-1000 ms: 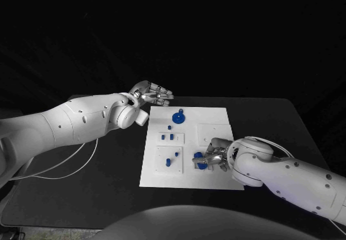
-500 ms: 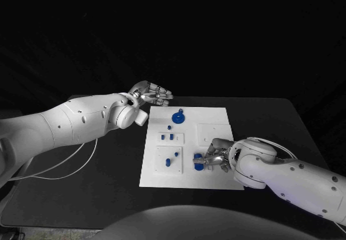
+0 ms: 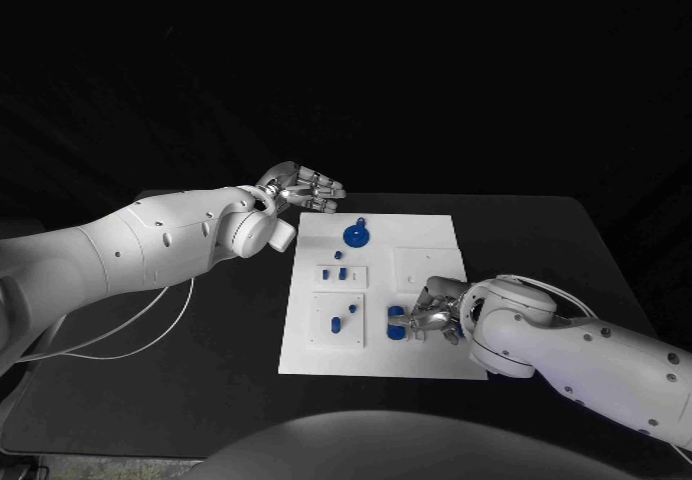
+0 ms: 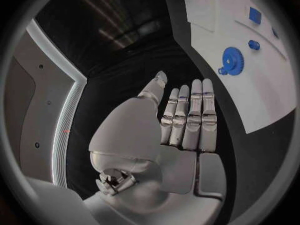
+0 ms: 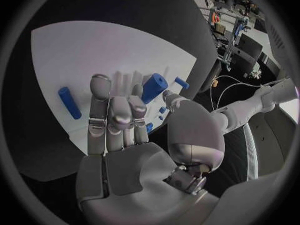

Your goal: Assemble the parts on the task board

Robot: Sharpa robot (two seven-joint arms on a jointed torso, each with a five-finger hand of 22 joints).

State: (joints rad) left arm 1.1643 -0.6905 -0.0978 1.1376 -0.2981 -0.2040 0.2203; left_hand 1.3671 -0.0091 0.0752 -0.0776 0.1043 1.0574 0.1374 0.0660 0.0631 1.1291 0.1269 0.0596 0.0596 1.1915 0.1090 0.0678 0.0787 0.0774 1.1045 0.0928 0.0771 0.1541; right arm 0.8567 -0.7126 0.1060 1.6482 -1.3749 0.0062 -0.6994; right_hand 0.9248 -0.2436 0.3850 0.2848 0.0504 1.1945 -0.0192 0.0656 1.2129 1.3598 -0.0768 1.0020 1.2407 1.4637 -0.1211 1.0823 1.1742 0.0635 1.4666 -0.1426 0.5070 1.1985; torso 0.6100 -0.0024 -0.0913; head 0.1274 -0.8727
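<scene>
The white task board (image 3: 378,350) lies mid-table. My right hand (image 3: 434,312) hangs over its near right part. In the right wrist view that hand (image 5: 125,130) pinches a tilted blue cylinder (image 5: 154,87) between thumb and fingertips. A blue oblong part (image 5: 69,103) lies flat on the board (image 5: 75,55) beside it. In the head view the cylinder shows as blue (image 3: 397,320) at the fingertips. A blue gear (image 3: 356,236) sits at the board's far end, and small blue pegs (image 3: 336,272) lie mid-board. My left hand (image 3: 303,187) hovers flat and empty off the far left corner.
More small blue parts (image 3: 338,322) rest in a recessed square on the board's near left. The left wrist view has the gear (image 4: 232,61) and a bare board corner (image 4: 250,85) beyond my left hand (image 4: 181,120). Black table surrounds the board.
My right hand has shifted slightly over the board's near right, and the blue cylinder at its fingertips has turned a little. The left arm has not moved.
</scene>
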